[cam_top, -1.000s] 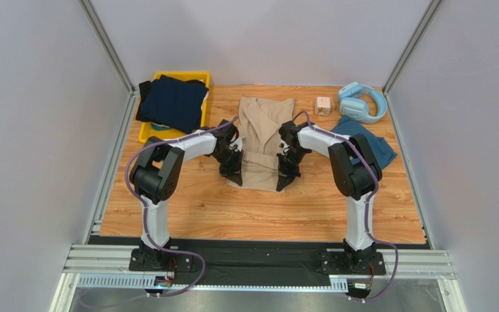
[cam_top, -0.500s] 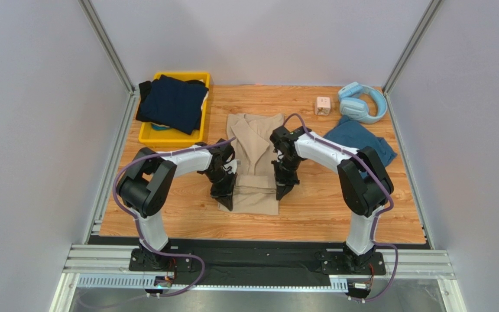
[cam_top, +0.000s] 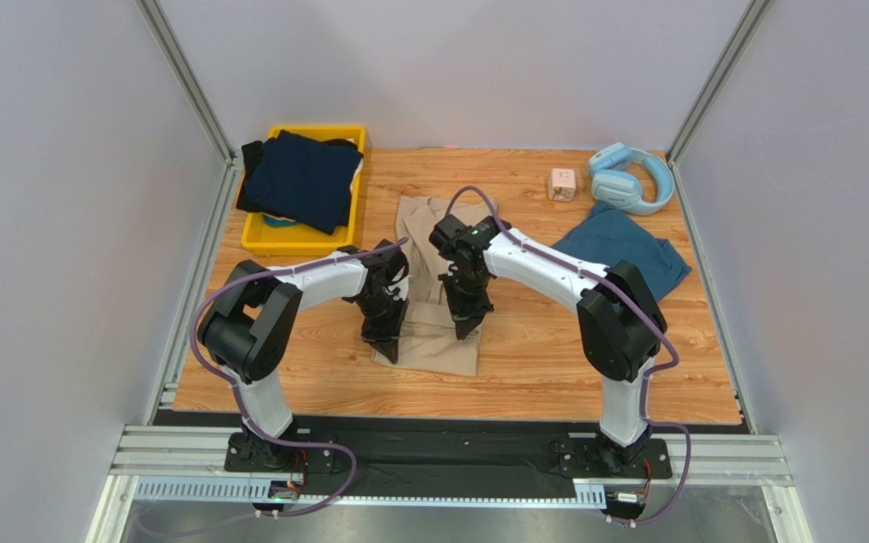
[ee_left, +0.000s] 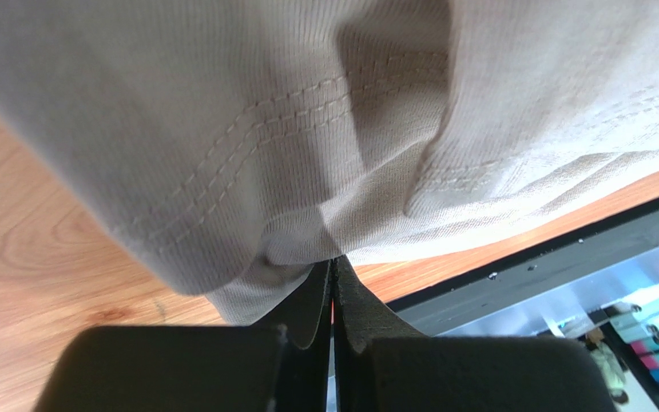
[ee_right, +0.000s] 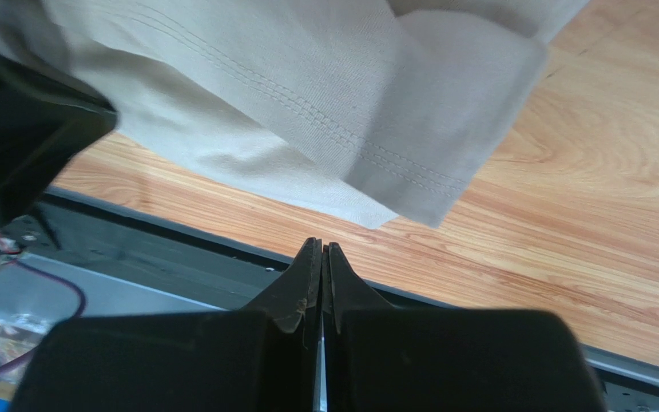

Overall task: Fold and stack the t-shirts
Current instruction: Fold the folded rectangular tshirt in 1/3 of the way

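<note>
The beige t-shirt (cam_top: 433, 351) lies bunched lengthwise in the middle of the wooden table, its hem toward the near edge. My left gripper (cam_top: 386, 335) is at its left edge, shut on a pinch of the beige cloth (ee_left: 307, 129) at the fingertips (ee_left: 333, 262). My right gripper (cam_top: 464, 326) stands over its right side, shut, with the hem (ee_right: 324, 112) lying just beyond its tips (ee_right: 322, 247) and nothing between them. A teal t-shirt (cam_top: 623, 251) lies flat at the right. A dark navy t-shirt (cam_top: 297, 175) is draped over the yellow bin (cam_top: 258, 235).
Light-blue headphones (cam_top: 632, 179) and a small white cube (cam_top: 563, 183) sit at the back right. The yellow bin stands at the back left. Bare wood (cam_top: 564, 362) lies near the front edge, with the black rail below it.
The left gripper has moved toward the near edge and to the left, drawing the beige t-shirt along. The right gripper has swung further left over the shirt.
</note>
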You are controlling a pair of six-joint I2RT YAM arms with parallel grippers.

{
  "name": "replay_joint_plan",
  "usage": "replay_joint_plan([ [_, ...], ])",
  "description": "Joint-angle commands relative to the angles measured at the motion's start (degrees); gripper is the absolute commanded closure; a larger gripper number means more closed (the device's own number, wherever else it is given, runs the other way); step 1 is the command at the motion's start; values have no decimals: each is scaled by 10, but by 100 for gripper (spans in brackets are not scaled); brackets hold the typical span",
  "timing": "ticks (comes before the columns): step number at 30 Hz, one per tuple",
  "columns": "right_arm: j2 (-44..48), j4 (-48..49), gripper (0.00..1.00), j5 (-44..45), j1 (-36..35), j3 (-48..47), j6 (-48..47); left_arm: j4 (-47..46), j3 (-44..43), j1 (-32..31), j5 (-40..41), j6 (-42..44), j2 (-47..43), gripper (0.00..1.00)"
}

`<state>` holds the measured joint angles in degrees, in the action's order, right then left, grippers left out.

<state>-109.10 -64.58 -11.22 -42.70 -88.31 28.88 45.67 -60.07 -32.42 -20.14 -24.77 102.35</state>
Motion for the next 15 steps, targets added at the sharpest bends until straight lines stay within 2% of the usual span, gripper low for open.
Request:
replay_joint_plan([
  [1, -29, 39, 100, 31, -32, 23, 11, 3, -8, 3, 30, -14, -32, 100],
  [8, -96, 56, 100, 92, -52, -20, 14, 1, 2, 2, 25, -16, -50, 100],
  [15, -153, 51, 100, 188, -49, -127, 5, 3, 25, 2, 34, 3, -87, 100],
])
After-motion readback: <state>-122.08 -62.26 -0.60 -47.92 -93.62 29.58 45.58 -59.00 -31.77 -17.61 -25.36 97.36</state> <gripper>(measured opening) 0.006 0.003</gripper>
